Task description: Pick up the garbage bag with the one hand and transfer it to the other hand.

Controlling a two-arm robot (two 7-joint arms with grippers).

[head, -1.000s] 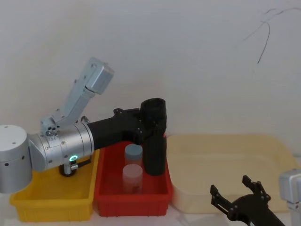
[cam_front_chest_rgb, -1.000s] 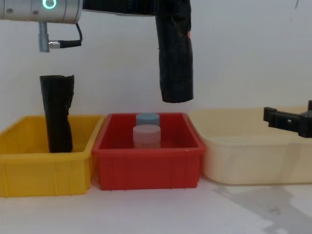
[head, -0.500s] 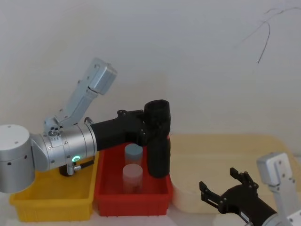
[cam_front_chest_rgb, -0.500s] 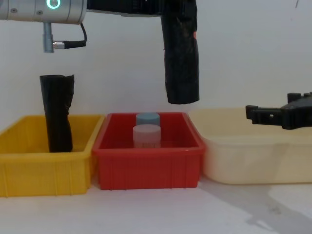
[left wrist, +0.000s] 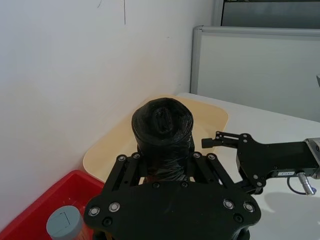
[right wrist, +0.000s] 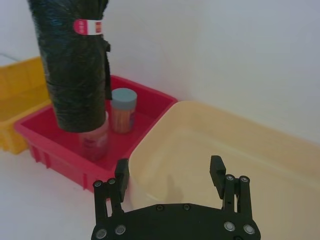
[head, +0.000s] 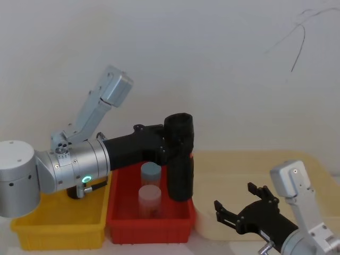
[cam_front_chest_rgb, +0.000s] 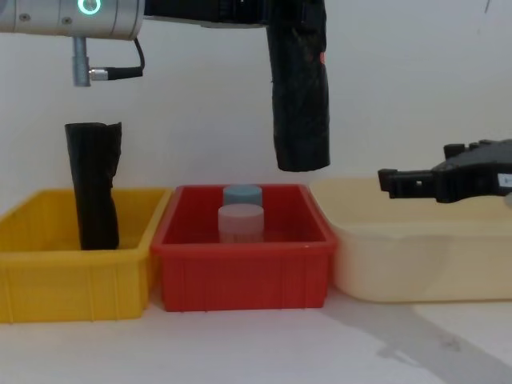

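One tight black crinkly garbage bag point(head: 180, 164), upright, left gripper point(left wrist: 165, 161) fingers point(left wrist: 127, 167) pinching it, right gripper point(right wrist: 169, 168) fingers point(right wrist: 216, 172) spread

Right hand point(head: 234, 201) moved left, nearer the garbage bag point(cam_front_chest_rgb: 301, 96).

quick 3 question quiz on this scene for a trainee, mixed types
1. True or false: the left gripper holds the bag upright, clear above the red bin.
2. The right gripper is: A) shut on the bag; B) open, apart from the bag, by the cream tub; C) down inside the yellow bin.
3. How many jars stand in the red bin?

Key: 1 true; 2 B; 3 two.
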